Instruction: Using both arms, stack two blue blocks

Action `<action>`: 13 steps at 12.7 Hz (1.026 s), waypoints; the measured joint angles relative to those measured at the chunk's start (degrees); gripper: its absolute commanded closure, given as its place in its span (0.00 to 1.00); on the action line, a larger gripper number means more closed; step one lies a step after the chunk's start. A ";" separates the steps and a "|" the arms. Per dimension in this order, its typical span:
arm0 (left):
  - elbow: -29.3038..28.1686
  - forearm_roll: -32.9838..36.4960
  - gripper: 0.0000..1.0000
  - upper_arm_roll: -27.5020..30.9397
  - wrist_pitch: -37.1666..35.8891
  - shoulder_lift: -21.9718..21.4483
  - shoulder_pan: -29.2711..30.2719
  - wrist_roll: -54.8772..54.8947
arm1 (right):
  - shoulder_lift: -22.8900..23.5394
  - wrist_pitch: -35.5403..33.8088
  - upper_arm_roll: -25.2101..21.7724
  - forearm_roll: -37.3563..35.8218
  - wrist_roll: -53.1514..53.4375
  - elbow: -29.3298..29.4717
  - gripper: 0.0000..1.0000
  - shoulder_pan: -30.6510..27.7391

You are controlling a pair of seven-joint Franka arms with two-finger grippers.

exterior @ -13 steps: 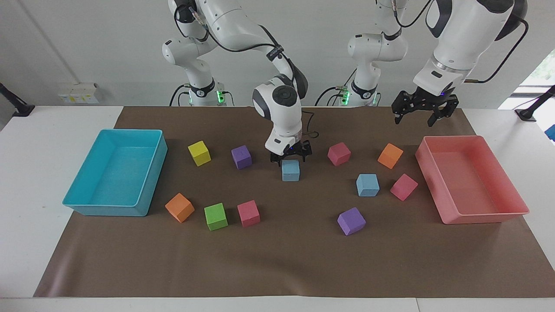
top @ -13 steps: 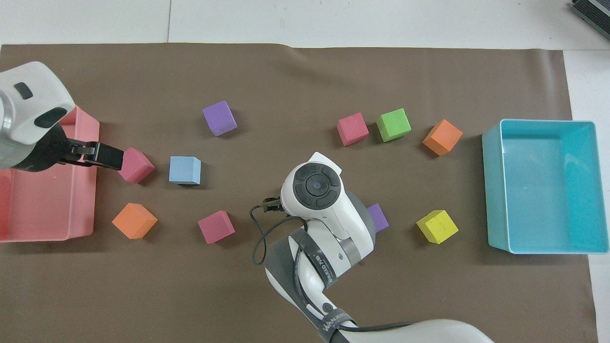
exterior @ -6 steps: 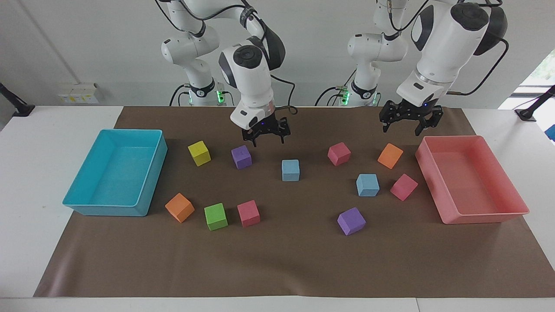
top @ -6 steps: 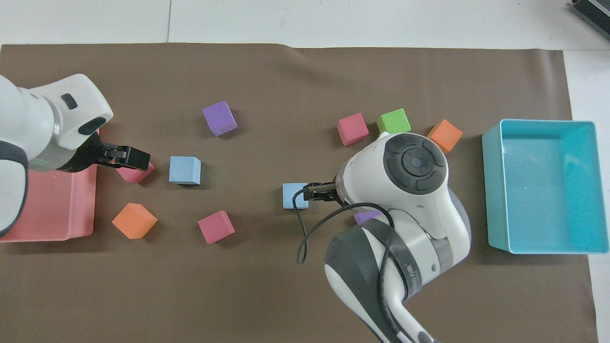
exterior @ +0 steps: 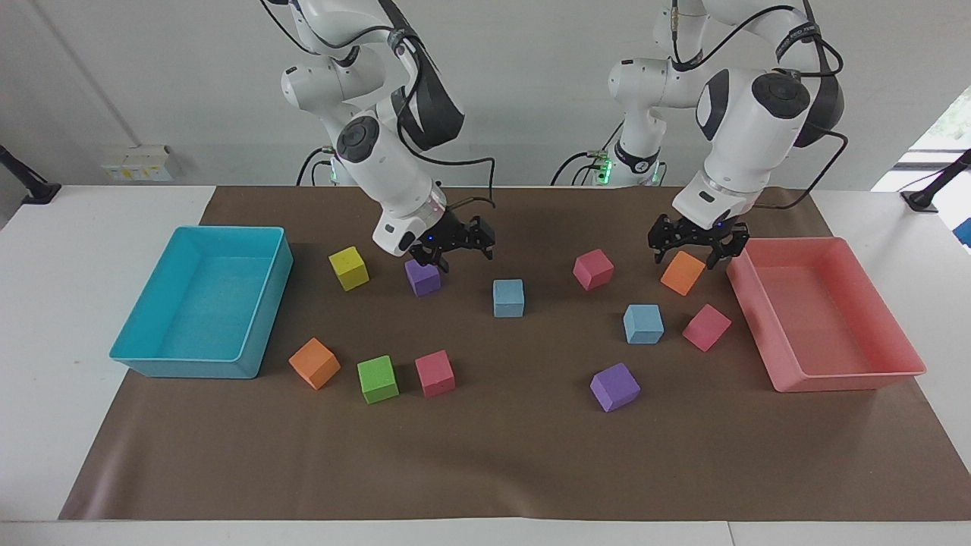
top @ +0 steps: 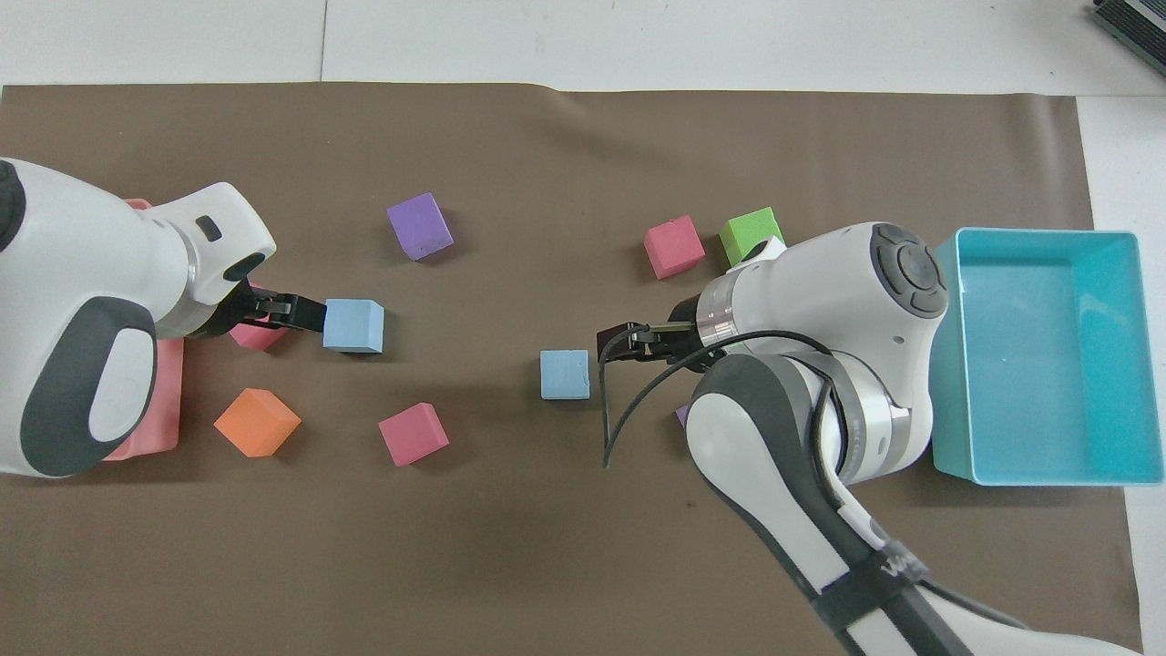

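Overhead view first: two blue blocks lie apart on the brown mat that covers the counter, not stacked. One blue block sits near the middle of the mat; the other blue block sits toward the left arm's end, just beside a pink cube and near the pink tray.

From the facing camera, the right tool hangs tilted above a purple cube, its fingers spread and holding nothing — the middle block stands free, beside it. The left tool hangs high above the mat, next to the pink tray's rim; its fingers are also spread and empty. It is not touching the second blue block, which lies farther from the robots than the nearby orange cube.

A turquoise tray stands at the right arm's end, with yellow, orange, green and pink cubes near it.
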 measured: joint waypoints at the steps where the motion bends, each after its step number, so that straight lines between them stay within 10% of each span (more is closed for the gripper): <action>1: -0.90 0.00 0.00 -0.03 2.02 0.78 -0.05 0.00 | 1.34 0.29 -0.03 2.85 -3.82 -0.04 0.61 -0.56; 3: -1.87 -0.01 0.00 -0.04 5.98 3.33 -0.55 -0.01 | 3.06 0.49 -0.04 5.96 -9.68 -0.15 1.00 -2.10; 13: -8.46 -0.01 0.00 -0.04 21.26 10.56 -2.34 -0.31 | 11.06 2.30 0.03 30.01 -35.08 -5.07 1.00 -4.08</action>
